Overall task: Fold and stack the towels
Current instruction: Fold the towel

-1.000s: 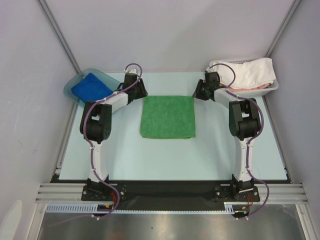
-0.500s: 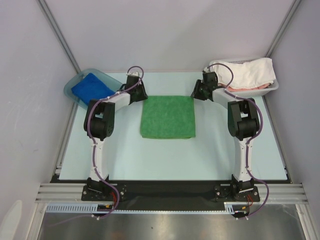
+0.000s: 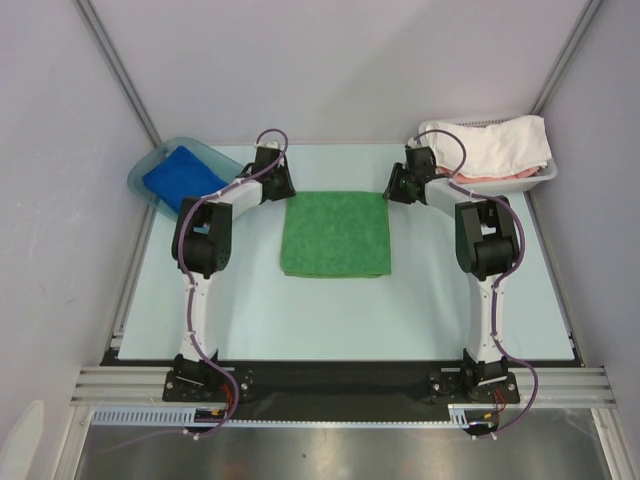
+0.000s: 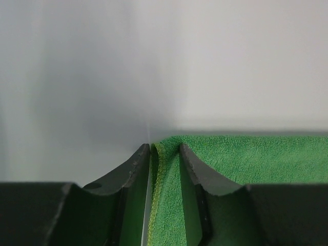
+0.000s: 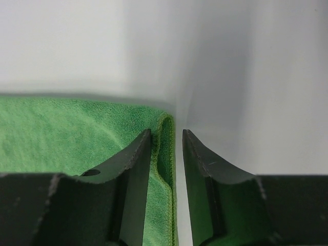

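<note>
The green towel (image 3: 335,235) lies flat on the bench (image 3: 260,310) as a neat folded square between the two arms; it is soft, light terry that will sag and drape once raised, so I judge it best taken by two corners of one edge at once, with the stitched hem as the firmest place to grip. The blue towel (image 3: 180,175) sits in a clear tub (image 3: 150,160) well to the green towel's left.

Both arms reach forward and low, forearms angled inward, each wrist at one far corner of the green towel. The left pincer (image 4: 164,148) straddles the far-left corner, its jaws narrow and the hem filling the gap, so it looks pinched on the cloth. The right pincer (image 5: 167,134) straddles the far-right corner just as narrowly, but a sliver of bench shows beside the hem; I cannot tell whether it grips.
</note>
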`<action>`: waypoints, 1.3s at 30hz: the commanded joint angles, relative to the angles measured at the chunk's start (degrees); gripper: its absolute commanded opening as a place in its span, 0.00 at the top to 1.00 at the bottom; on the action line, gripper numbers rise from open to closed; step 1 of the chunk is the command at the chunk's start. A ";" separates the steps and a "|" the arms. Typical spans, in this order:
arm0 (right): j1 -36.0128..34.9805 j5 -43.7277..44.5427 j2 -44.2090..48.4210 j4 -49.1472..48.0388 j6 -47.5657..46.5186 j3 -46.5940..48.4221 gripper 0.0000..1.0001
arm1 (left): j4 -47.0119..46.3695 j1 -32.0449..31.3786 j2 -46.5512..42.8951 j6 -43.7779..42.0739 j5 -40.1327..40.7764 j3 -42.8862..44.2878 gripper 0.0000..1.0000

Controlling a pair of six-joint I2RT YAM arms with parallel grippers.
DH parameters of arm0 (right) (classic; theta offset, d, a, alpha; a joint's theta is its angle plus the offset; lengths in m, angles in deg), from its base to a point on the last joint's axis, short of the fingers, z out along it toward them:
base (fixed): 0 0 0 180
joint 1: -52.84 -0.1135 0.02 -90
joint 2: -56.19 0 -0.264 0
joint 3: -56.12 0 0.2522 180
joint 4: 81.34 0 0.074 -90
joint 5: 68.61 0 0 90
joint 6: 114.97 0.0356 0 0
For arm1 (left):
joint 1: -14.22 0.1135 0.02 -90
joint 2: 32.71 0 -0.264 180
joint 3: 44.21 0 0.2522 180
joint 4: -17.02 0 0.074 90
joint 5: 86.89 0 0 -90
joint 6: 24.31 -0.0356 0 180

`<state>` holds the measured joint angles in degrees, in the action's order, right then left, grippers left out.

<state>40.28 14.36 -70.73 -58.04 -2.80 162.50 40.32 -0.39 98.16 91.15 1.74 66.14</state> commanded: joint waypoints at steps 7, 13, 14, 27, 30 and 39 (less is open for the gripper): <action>-0.80 2.36 4.29 -1.54 -1.78 -2.26 0.64 | 4.70 0.20 1.15 0.21 1.10 2.28 0.64; -1.85 3.95 8.52 -4.61 -1.61 -7.62 0.62 | 4.78 0.28 1.14 0.04 0.84 2.72 0.61; -1.94 4.12 9.05 -4.71 -1.61 -7.98 0.61 | 4.61 0.29 1.14 -0.05 0.84 2.81 0.61; -2.91 5.01 13.27 -6.90 -0.47 -11.41 0.55 | 4.70 0.29 1.06 -0.23 0.84 3.07 0.57; -4.14 4.92 13.45 -6.29 -1.25 -11.15 0.56 | 4.70 0.29 1.14 -0.23 0.84 3.25 0.57; -5.81 2.54 8.71 -5.33 -1.69 -7.81 0.70 | 4.96 0.29 1.49 0.03 0.75 3.42 0.62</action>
<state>34.62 17.90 -60.67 -62.67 -3.87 151.52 43.31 -0.39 98.45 91.12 1.87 67.83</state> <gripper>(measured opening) 0.309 0.388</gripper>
